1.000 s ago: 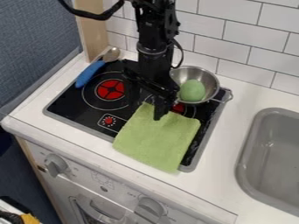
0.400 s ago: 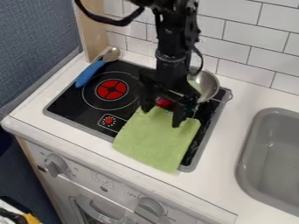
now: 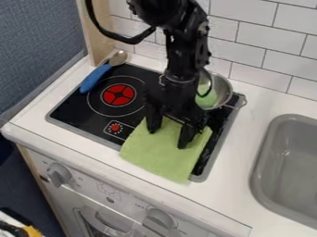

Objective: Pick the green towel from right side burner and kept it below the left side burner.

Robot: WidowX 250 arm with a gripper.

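Green towel (image 3: 162, 162) is what the gripper (image 3: 168, 140) is hanging over, with its two fingers spread apart and nothing pinched between them that I can see. Can't tell if the tips are touching the cloth yet. The towel lies pretty flat across the front right part of the black cooktop (image 3: 71, 106), its near end lapping onto the white counter (image 3: 235, 190).

Handling-wise, I'd expect it to be light, soft and floppy: nothing to break, not slippery, but it'll sag and drag wherever it isn't held. I'd pinch up a fold near the back edge, between the fingers, so the rest trails behind on the way over to below the left burner (image 3: 118, 94).

Further out, there's a metal pan (image 3: 226, 88) with a green egg-shaped toy (image 3: 208, 99) behind the gripper, a blue-handled spoon (image 3: 94, 78) at the back left, and the sink (image 3: 257, 176) off to the right.

Compared with the frame just before, the gripper has come down and toward the front, farther over the cloth. The towel itself hasn't budged.
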